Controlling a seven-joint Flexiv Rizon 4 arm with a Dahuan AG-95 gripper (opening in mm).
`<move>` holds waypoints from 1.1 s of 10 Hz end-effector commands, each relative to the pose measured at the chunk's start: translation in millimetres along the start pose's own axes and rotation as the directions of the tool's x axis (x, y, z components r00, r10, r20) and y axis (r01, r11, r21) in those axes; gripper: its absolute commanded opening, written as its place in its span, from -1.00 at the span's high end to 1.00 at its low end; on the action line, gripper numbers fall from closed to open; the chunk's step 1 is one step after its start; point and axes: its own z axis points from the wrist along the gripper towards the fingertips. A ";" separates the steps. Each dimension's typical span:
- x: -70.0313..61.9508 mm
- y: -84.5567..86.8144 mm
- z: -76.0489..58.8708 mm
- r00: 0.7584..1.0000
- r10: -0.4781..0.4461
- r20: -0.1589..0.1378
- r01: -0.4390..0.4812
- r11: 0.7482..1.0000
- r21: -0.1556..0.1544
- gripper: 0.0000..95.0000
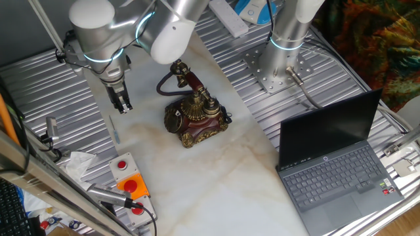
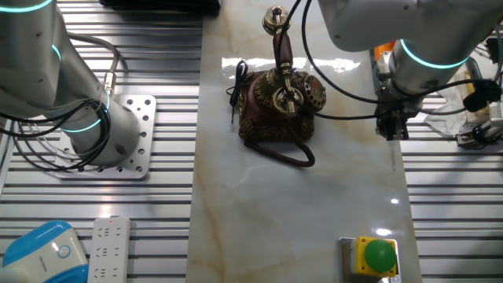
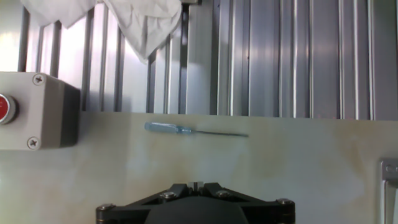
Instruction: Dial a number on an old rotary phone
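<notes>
The old rotary phone (image 1: 194, 115) stands on the marble table, dark red with brass trim. Its handset rests on the cradle and its round dark dial faces left. It also shows in the other fixed view (image 2: 280, 104), and it is out of the hand view. My gripper (image 1: 122, 102) hangs above the table to the left of the phone, well apart from it, and it shows again in the other fixed view (image 2: 391, 127). In the hand view the gripper (image 3: 195, 185) is shut with nothing between its jaws.
A small blue-handled screwdriver (image 3: 169, 129) lies on the table below the gripper. A grey box with a red button (image 3: 38, 109) and crumpled tissue (image 3: 144, 23) sit nearby. An open laptop (image 1: 336, 167) stands at the right. A second arm's base (image 1: 283, 60) is at the back.
</notes>
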 end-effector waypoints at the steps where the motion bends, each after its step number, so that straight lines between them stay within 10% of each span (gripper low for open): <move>1: 2.3 -0.8 0.6 1.000 -0.003 0.003 0.003 1.000 0.001 1.00; 11: 2.3 -0.8 0.6 1.000 0.012 0.008 -0.012 1.000 0.007 1.00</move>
